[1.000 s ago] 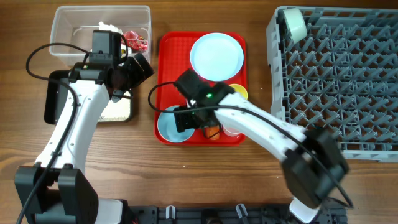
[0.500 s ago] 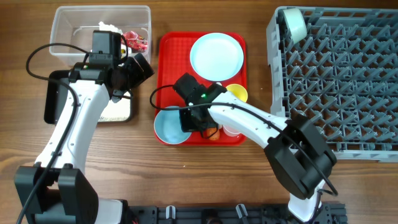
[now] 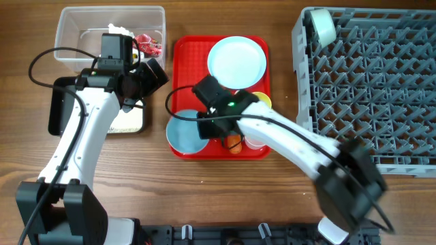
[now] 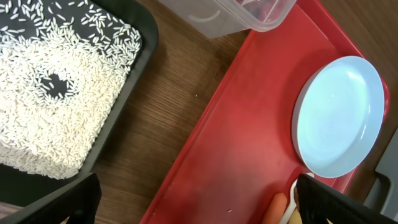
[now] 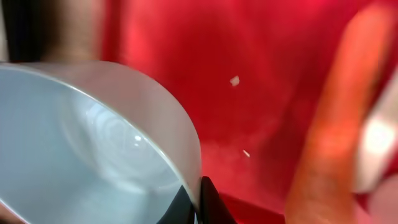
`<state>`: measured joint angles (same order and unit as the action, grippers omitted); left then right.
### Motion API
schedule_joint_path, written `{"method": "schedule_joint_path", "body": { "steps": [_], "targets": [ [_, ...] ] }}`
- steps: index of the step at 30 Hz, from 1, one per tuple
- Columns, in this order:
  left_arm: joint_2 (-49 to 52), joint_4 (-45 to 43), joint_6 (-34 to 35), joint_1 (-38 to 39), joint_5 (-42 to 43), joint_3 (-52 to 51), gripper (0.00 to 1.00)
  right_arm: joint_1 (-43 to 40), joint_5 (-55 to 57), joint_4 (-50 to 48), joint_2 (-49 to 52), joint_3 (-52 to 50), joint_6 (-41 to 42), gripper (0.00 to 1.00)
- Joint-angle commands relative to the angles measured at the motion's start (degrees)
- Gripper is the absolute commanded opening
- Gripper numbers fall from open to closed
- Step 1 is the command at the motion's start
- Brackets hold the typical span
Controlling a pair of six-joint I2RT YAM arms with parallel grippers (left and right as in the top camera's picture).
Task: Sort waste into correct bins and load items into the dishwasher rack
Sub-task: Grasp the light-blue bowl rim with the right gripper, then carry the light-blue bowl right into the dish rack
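Right jaws are pinched shut on the rim of the pale blue bowl (image 5: 93, 155), at seven o'clock on the red tray (image 3: 185, 54), carrot (image 3: 234, 143) at its three o'clock. Left jaws gape wide, empty, above the black tray (image 4: 148, 43) edge.

I see matt brown wood grain on the table (image 3: 150, 190). The red tray (image 3: 182, 61) is fairly matt plastic, the pale blue bowl (image 5: 93, 155) glossy. The tub (image 3: 68, 30) is clear plastic; the rack (image 3: 368, 88), dull grey plastic.
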<state>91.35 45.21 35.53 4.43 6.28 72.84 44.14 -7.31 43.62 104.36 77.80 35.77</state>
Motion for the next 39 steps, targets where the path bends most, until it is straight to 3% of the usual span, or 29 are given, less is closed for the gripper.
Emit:
{"method": "schedule_joint_path", "body": {
  "steps": [1, 7, 13, 18, 21, 26, 33, 39],
  "targets": [
    [0.3, 0.0, 0.9, -0.2, -0.4, -0.1, 1.00, -1.5, 8.1, 0.5, -11.6, 2.8, -4.0, 0.04],
    [0.3, 0.0, 1.0, -0.2, -0.4, -0.1, 1.00, -11.1, 31.9, 5.2, -22.2, 2.8, -7.4, 0.04],
    [0.3, 0.0, 1.0, -0.2, -0.4, -0.1, 1.00, -21.4, 52.1, 3.9, -22.7, 2.8, -9.1, 0.04],
    [0.3, 0.0, 0.9, -0.2, -0.4, -0.1, 1.00, -26.9, 59.7, -0.9, -19.7, 2.8, -10.9, 0.04],
    [0.3, 0.0, 1.0, -0.2, -0.4, -0.1, 1.00, -29.2, 64.0, -10.1, -15.6, 2.8, -22.1, 0.04],
    [0.3, 0.0, 1.0, -0.2, -0.4, -0.1, 1.00, -29.8, 73.4, -17.1, -8.0, 2.8, -35.6, 0.04],
    [0.3, 0.0, 0.9, -0.2, -0.4, -0.1, 1.00, -29.9, 88.4, -17.0, 1.2, 2.8, -43.8, 0.05],
    [0.3, 0.0, 1.0, -0.2, -0.4, -0.1, 1.00, -30.1, 89.0, -16.6, 3.5, 2.0, -44.8, 0.04]
  ]
}}
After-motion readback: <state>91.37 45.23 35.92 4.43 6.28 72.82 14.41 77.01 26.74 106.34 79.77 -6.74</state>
